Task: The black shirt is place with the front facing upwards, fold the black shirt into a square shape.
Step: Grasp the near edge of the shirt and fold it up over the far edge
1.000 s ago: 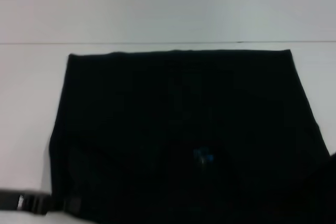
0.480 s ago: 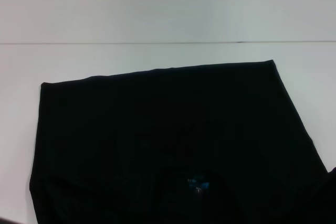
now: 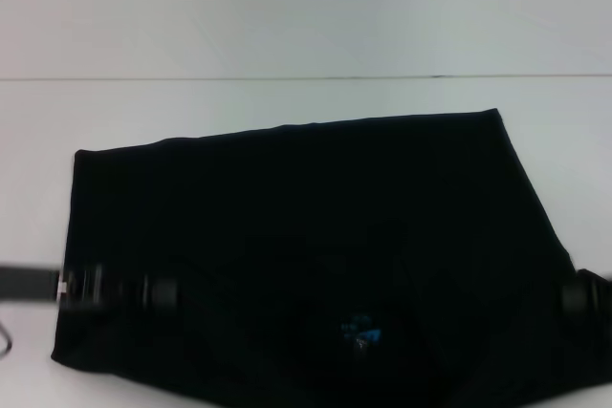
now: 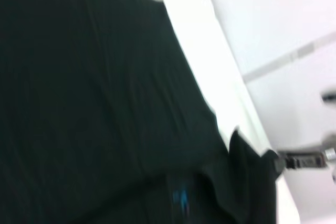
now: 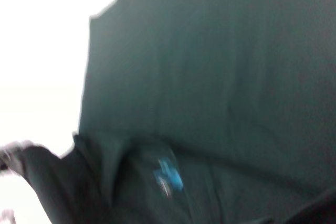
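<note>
On white worktop, black shirt spread flat, partly folded, far edge slanting. Blue neck label visible near front edge, roughly midway between the two grippers. Left gripper raised at shirt's left edge, over fabric there; blurred, jaws state cannot tell. Right gripper at shirt's right edge, only partly in view; jaws state cannot tell. Left wrist view: black shirt filling most of view, label beyond a raised fold, right gripper at far shirt corner. Right wrist view: shirt with label, bunched fold beside it, left gripper blurred at far edge.
</note>
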{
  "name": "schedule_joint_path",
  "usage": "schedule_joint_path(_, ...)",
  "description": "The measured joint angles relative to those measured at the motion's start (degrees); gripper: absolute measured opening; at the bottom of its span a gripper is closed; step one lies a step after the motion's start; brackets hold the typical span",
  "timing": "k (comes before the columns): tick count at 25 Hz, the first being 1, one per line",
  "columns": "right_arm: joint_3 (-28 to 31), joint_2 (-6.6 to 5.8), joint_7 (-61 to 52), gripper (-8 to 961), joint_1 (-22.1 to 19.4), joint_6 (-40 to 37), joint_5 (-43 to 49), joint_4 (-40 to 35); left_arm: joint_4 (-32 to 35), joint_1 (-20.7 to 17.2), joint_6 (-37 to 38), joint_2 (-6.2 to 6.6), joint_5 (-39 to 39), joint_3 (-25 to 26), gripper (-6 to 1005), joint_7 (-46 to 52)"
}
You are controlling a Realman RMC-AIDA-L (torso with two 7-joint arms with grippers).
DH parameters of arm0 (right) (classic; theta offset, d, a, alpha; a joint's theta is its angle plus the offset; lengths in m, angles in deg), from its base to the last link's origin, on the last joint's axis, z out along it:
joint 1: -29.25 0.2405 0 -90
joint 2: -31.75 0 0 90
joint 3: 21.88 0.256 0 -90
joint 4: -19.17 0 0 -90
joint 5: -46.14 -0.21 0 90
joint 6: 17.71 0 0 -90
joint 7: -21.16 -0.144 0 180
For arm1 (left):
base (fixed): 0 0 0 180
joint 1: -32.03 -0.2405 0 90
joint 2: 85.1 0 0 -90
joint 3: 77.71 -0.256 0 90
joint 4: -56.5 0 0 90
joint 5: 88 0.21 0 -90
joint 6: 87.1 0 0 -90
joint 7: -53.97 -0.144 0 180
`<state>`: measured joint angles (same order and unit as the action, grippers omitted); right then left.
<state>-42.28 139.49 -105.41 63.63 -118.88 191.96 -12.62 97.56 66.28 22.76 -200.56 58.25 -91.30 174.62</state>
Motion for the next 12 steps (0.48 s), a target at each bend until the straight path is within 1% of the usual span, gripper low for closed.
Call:
schedule_joint_path(4, 2.7, 0.0, -0.3, 72, -0.7, 4.3, -8.4, 1.5, -1.2, 0.4, -6.5, 0.43, -4.9, 2.3, 140, 1.3)
schedule_joint_path(6, 3.0, 0.27, 0.0, 74, -0.7, 8.7, -12.6, 3.6, -2.2, 0.2, -11.6, 0.46, -7.6, 3.1, 142, 1.4)
schedule_joint_path(8, 3.1, 0.9, 1.0, 75, -0.6, 13.3, -16.4, 5.6, -3.8, -0.2, -16.1, 0.34, -10.1, 3.4, 144, 1.1)
schedule_joint_path(10, 3.1, 2.09, 2.5, 76, -0.4, 18.4, -19.7, 7.0, -5.6, -0.6, -20.1, 0.1, -12.7, 3.5, 145, -0.3)
schedule_joint_path(11, 3.1, 2.88, 3.4, 77, -0.3, 21.5, -21.6, 7.4, -6.7, -0.9, -22.3, -0.03, -14.5, 3.5, 146, -1.4)
schedule_joint_path(12, 3.0, 3.93, 4.5, 78, -0.2, 24.3, -23.3, 7.8, -8.2, -1.3, -24.8, -0.25, -16.5, 3.5, 147, -2.8)
